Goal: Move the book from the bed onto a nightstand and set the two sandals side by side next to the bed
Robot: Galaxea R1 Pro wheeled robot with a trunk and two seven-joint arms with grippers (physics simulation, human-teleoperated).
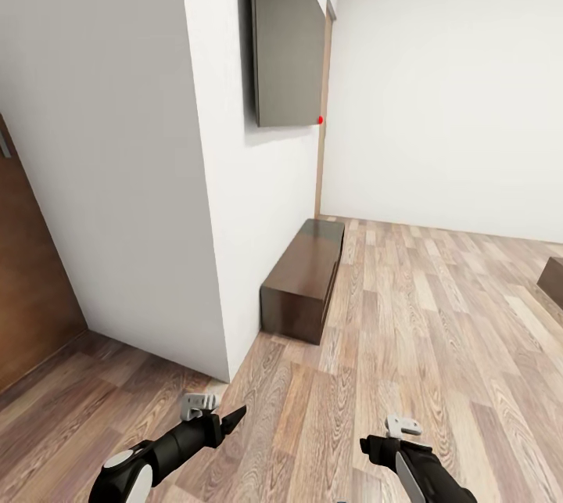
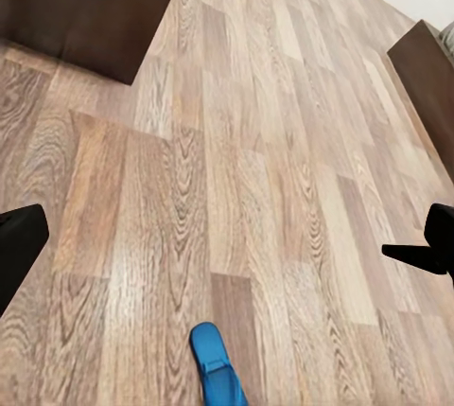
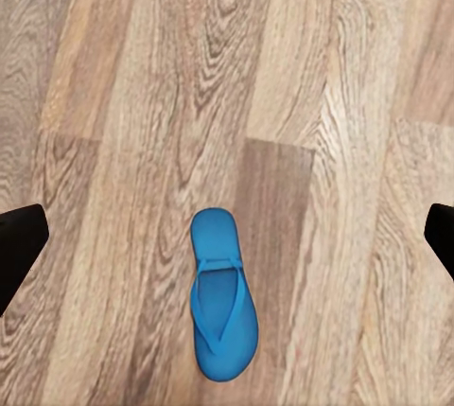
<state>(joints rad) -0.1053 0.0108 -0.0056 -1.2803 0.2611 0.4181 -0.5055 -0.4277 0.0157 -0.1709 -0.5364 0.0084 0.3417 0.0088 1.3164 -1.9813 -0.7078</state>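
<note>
The bedroom's wood-plank floor (image 1: 407,346) takes up most of the scene, running from the robot's base to a white wall (image 1: 141,135) whose corner juts forward at the left. On that wall hangs a dark flat panel (image 1: 288,34), probably a television, and below it a long low dark cabinet (image 1: 303,278) sits against the wall: this is the TV cabinet, not a nightstand. A brown door (image 1: 27,268) shows at the far left edge, and a dark wooden corner (image 1: 552,280) at the right edge may belong to the bed, though too little of it shows to be sure.

Both arms hang low in front. The left pincer (image 1: 223,418) and the right pincer (image 1: 377,440) carry nothing; each wrist view shows its two dark fingertips (image 3: 21,247) well apart at the frame edges.

One blue sandal (image 3: 223,294) lies flat on the bare floor, strap side up, directly below the right pincer and centred between its fingers; its tip (image 2: 216,361) also shows in the left wrist view.

The step in hand looks like picking up this sandal. To do it well, the right arm should come straight down, fingers spanning the narrow width, and close at mid-sole rather than on the soft strap. Nothing lies near it to obstruct the descent; the cabinet is well apart.
</note>
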